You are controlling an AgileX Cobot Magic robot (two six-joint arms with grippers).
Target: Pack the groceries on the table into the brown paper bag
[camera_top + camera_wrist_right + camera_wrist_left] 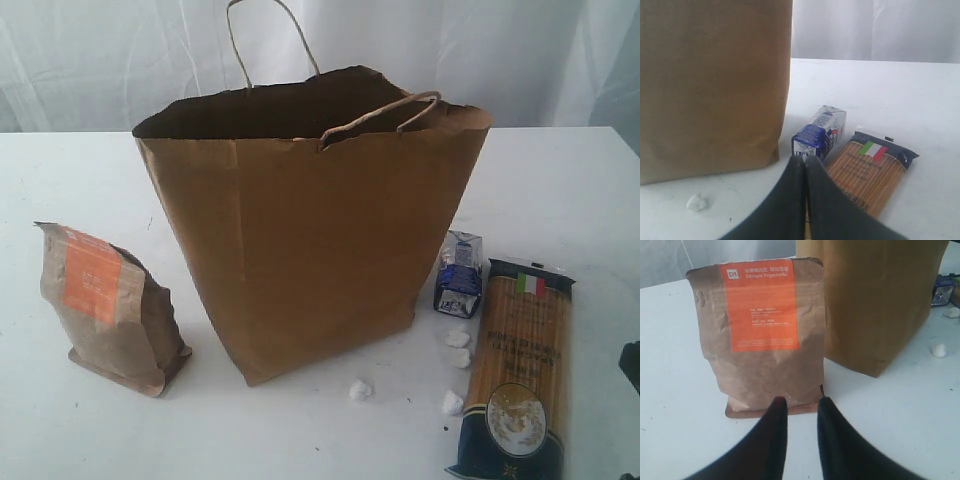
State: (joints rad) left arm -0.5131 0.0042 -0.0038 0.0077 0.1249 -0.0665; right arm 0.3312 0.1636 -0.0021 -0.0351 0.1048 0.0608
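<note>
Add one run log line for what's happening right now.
left hand: open, short of pouch | right hand: shut, empty | bag: upright | carton, spaghetti pack: on table

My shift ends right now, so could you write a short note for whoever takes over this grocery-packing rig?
Left gripper: jaws slightly apart, empty, tips well above the table and short of the pouch, which stands on the table left of the bag.
Right gripper: jaws shut, empty, well above the table and short of the carton and the spaghetti pack, both on the table right of the bag.
Done: unclear. The bag stands upright and open, but its inside is hidden. No jars or can are in view.
To do: the pouch, carton and spaghetti pack go into the bag.
</note>
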